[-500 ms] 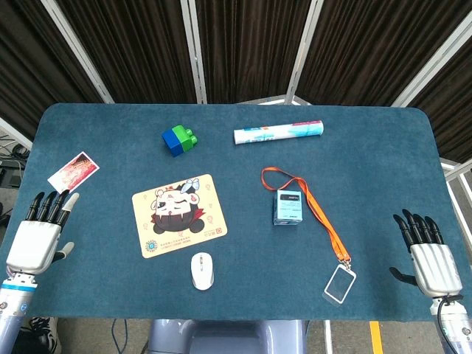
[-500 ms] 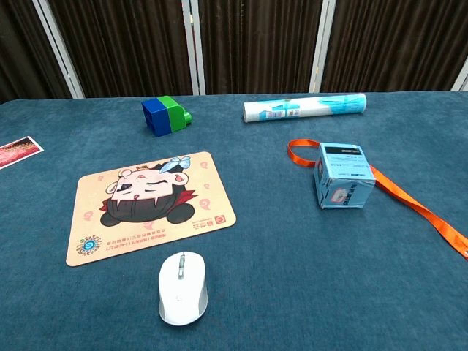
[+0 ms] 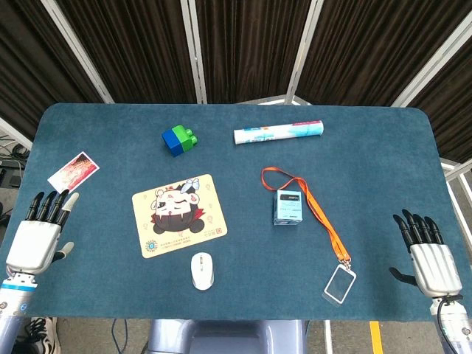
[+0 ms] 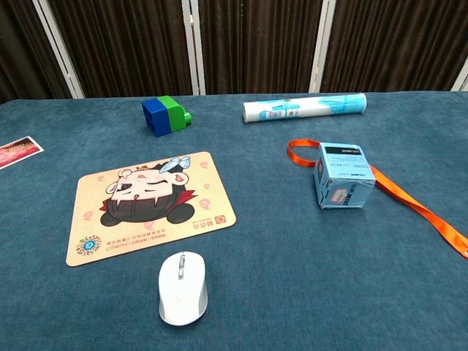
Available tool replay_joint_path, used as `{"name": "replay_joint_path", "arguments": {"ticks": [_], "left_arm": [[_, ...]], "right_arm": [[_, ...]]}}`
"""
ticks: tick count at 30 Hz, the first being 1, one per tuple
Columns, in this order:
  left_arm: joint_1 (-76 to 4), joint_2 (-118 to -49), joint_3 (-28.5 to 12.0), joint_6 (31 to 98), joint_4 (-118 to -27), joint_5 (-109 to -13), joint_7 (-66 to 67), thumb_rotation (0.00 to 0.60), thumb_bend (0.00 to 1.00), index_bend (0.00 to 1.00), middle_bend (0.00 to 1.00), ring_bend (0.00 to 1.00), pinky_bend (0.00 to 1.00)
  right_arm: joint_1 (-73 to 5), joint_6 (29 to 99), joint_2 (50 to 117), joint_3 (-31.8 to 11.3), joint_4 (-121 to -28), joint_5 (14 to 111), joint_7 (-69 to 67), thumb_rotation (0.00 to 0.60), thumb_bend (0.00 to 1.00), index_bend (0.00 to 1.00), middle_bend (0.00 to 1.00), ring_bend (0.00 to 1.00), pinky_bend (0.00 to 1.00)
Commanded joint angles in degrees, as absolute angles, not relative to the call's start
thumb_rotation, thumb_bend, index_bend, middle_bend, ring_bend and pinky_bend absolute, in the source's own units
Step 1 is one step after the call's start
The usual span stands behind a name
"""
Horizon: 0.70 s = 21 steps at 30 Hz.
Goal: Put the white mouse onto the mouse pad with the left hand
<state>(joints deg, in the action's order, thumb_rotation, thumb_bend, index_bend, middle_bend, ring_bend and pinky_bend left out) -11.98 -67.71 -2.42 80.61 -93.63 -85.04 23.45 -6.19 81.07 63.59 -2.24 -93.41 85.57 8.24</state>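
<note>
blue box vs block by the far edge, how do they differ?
The box is pale blue with printed labels; the block is dark blue and green. The box sits on the orange lanyard; the block stands alone. The box is right of the pad, the block behind it. Both rest on the table.

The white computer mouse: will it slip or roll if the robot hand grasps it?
The white computer mouse has a smooth, rounded shell, so fingers may slip. Its flat underside probably prevents rolling; on the blue cloth table it would likely slide.
</note>
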Motion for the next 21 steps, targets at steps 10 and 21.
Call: {"name": "replay_joint_path", "arguments": {"ticks": [10, 21], "left_arm": [[-12.28, -68.0, -1.89, 80.88, -92.26, -86.78, 25.03, 0.6, 0.2, 0.0, 0.0, 0.0, 0.0], [-18.98, -64.53, 1.08, 76.74, -88.29, -101.11, 22.35, 0.6, 0.2, 0.0, 0.0, 0.0, 0.0]], "right_arm": [[-6.18, 81.13, 63.67, -2.33, -93.59, 85.4, 8.57, 0.6, 0.09, 0.0, 0.0, 0.0, 0.0], [-6.15, 81.13, 63.6, -2.28, -93.44, 85.45, 8.27, 0.6, 0.09, 0.0, 0.0, 0.0, 0.0]]}}
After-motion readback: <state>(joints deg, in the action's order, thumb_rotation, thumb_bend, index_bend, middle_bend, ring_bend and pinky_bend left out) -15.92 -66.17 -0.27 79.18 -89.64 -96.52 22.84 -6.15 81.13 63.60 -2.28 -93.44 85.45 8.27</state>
